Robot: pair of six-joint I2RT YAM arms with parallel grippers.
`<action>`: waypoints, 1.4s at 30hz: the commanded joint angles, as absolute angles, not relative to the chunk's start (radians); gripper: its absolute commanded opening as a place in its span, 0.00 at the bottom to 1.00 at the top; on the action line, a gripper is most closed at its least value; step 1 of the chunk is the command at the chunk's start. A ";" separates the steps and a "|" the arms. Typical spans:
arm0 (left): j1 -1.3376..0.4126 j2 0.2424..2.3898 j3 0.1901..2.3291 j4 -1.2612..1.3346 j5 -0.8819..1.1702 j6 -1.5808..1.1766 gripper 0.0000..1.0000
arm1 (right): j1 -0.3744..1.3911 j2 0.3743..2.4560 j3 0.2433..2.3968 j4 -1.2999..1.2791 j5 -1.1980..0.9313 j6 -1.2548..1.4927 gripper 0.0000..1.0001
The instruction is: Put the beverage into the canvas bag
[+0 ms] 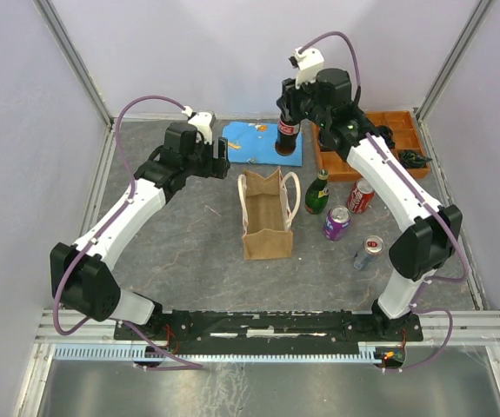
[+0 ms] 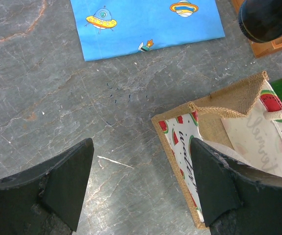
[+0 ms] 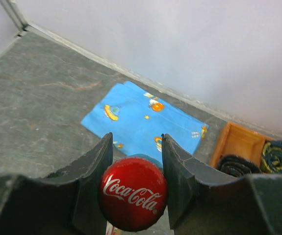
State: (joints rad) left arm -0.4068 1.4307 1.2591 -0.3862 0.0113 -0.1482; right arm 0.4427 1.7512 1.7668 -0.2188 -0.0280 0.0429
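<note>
Grey marbled table (image 1: 189,252): from above, the right gripper (image 1: 290,115) clamps a dark cola bottle (image 1: 287,137) over the blue cloth (image 1: 254,143), behind the upright tan canvas bag (image 1: 265,217). Left wrist: the left gripper (image 2: 141,169) gapes wide beside the bag's corner. Right wrist: the red cap (image 3: 133,199) is pinched, so the carry is in hand; moving it above the bag's mouth seems next.

Blue cloth (image 1: 250,143), orange tray (image 1: 393,114), green bottle (image 1: 318,195), red can (image 1: 360,196), purple can (image 1: 336,223), silver can (image 1: 369,253)

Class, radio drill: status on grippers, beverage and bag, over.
Status: left gripper open by canvas bag rim; right gripper shut on cola bottle over blue cloth. Bag upright, mouth open. Nearest clutter: green bottle beside it.
</note>
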 commanded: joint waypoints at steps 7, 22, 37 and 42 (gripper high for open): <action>-0.403 1.452 1.282 -0.327 0.038 -0.196 0.85 | 0.590 1.612 1.965 -0.189 -0.054 -0.022 0.00; -0.402 1.469 1.287 -0.328 0.037 -0.200 0.85 | 0.757 1.531 1.881 -0.283 0.031 -0.063 0.00; -0.402 1.468 1.268 -0.334 0.057 -0.217 0.85 | 0.764 1.507 1.664 -0.176 0.076 -0.008 0.00; -0.402 1.445 1.228 -0.347 0.116 -0.224 0.82 | 0.765 1.519 1.636 -0.148 0.088 0.000 0.00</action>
State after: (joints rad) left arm -0.4068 1.4742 1.2552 -0.3683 0.0544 -0.1707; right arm 0.7620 1.5738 1.6062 -0.3901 0.0597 -0.0113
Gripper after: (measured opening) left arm 0.836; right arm 0.475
